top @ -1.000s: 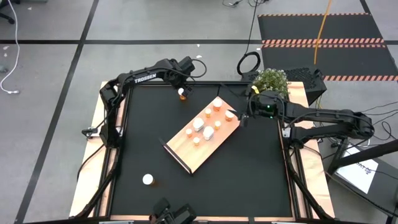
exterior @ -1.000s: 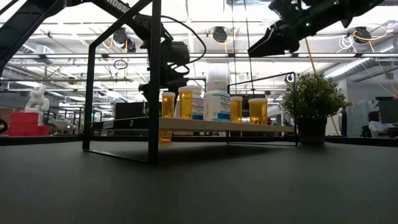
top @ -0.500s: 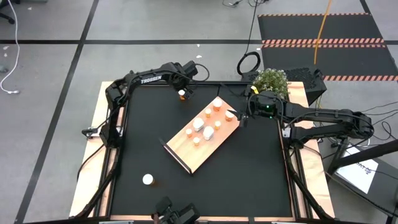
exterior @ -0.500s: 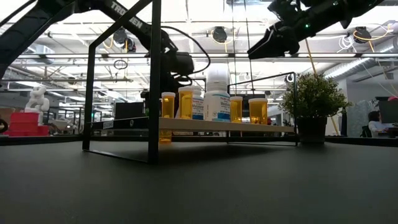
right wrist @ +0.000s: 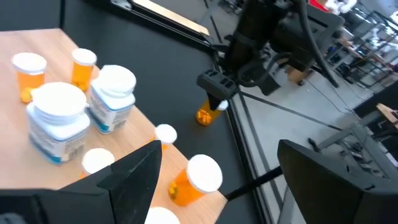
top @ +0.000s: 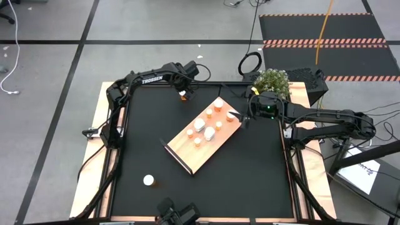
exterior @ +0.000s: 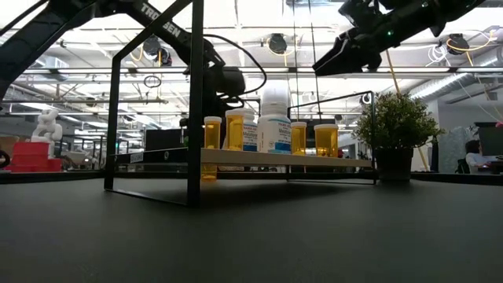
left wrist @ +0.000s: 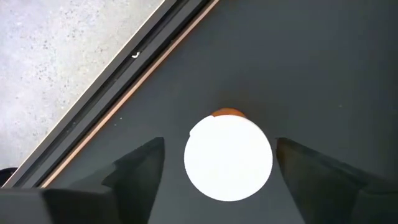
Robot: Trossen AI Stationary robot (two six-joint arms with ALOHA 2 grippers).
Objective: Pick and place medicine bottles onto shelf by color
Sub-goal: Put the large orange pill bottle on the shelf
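An orange bottle with a white cap (left wrist: pixel 228 162) stands upright on the black mat near the table's far edge. My left gripper (top: pixel 183 94) hangs over it, pointing down and open. Its fingers (left wrist: pixel 146 168) stand on either side of the cap with gaps showing. The light-wood shelf (top: pixel 187 153) lies slantwise mid-table and carries several orange and white bottles (top: pixel 200 125). My right gripper (top: pixel 245 119) is open and empty above the shelf's far right end. A white-capped bottle (top: pixel 149 180) stands alone on the mat at the near left.
A potted plant (top: pixel 272 79) stands at the far right corner, behind my right arm. In the low view the shelf board (exterior: pixel 275 157) sits raised on a black frame (exterior: pixel 194 94). The table's black frame rail (left wrist: pixel 124 81) runs close behind the orange bottle.
My left gripper has shifted a little toward the table's right edge, over the orange bottle. It now covers most of the bottle's white cap in the high view. The bottle has stayed in place.
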